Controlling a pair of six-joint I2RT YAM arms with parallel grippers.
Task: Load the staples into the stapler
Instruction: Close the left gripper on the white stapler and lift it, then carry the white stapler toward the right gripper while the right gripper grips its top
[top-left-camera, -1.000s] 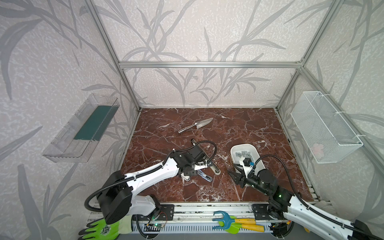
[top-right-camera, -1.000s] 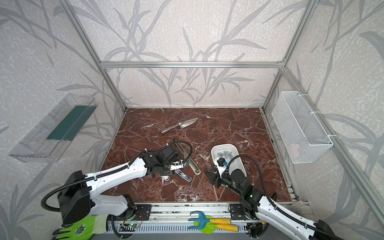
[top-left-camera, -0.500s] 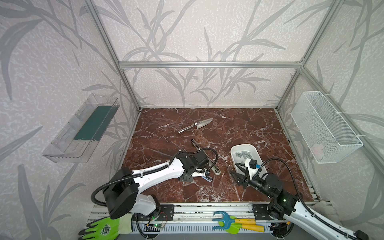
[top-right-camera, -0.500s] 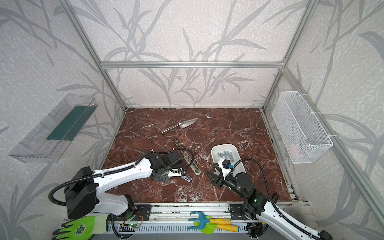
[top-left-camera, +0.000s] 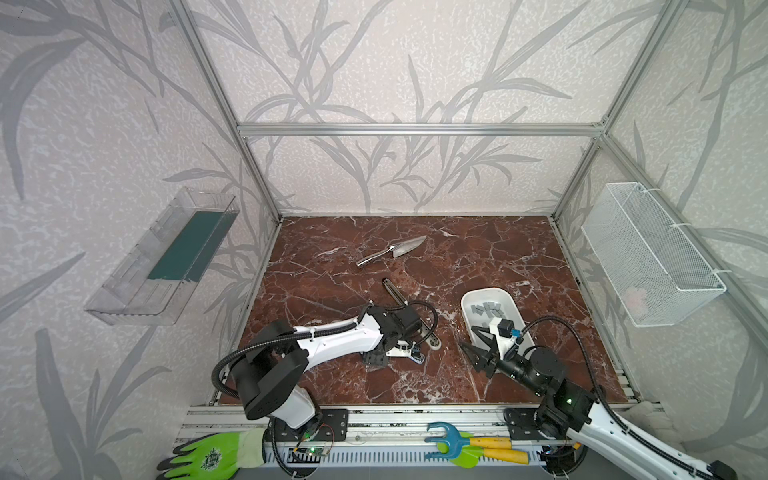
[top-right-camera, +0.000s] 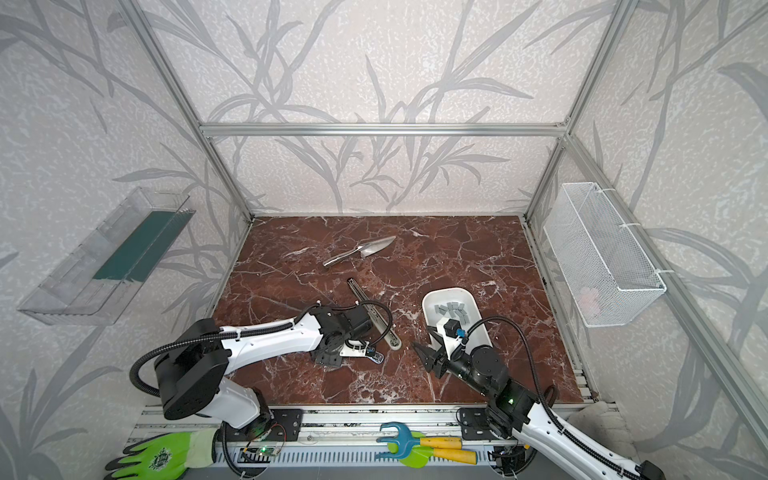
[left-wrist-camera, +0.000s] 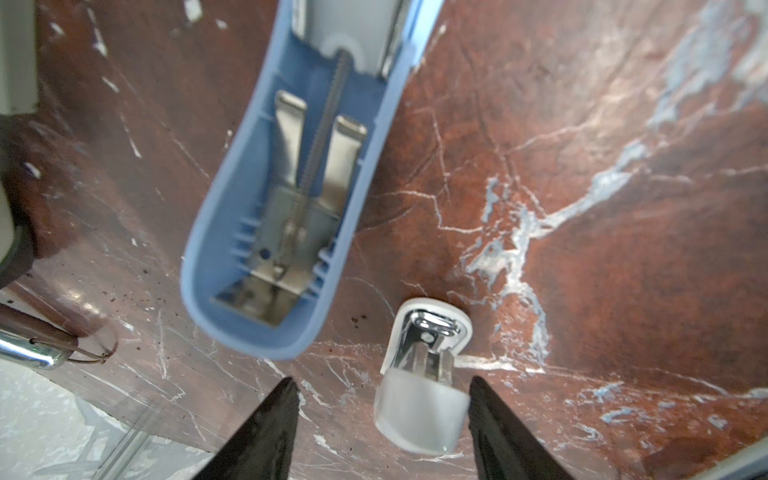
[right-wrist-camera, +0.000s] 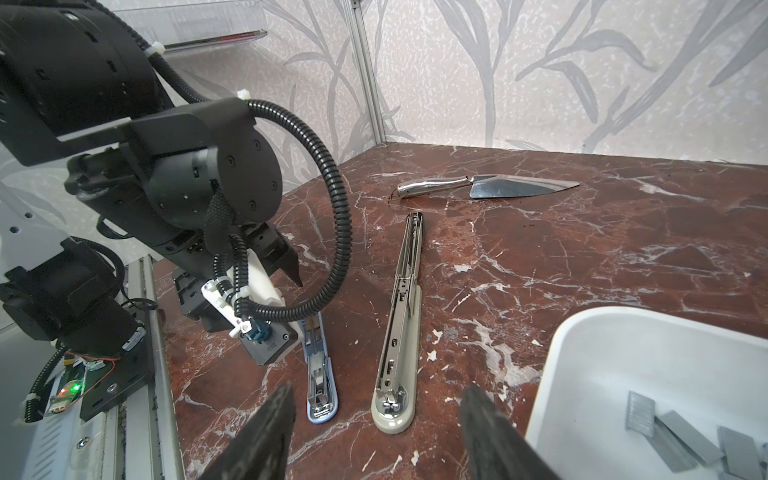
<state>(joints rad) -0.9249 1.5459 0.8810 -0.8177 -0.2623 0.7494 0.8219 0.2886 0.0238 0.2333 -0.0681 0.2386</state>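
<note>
Left wrist view: the left claw (left-wrist-camera: 382, 382) stands wide and empty. A small white stapler-like thing sits between its fingers but is not gripped, and the blue lid (left-wrist-camera: 216, 249) lies inside-up just beside it. A second ago this claw was over the stapler (top-left-camera: 432, 340). It has drawn back toward 7 o'clock, baring the metal rail (top-left-camera: 392, 293) in both top views. The right claw (right-wrist-camera: 376, 388), also wide and empty, hangs much where it was, off the 7 o'clock corner of the tray (top-left-camera: 490, 290). The staples (top-left-camera: 488, 309) all lie in that tray, at 3 o'clock of the stapler, and I see none in the rail. Opening looks done and loading not yet begun. A strip must be picked next, likely by the right claw.
</note>
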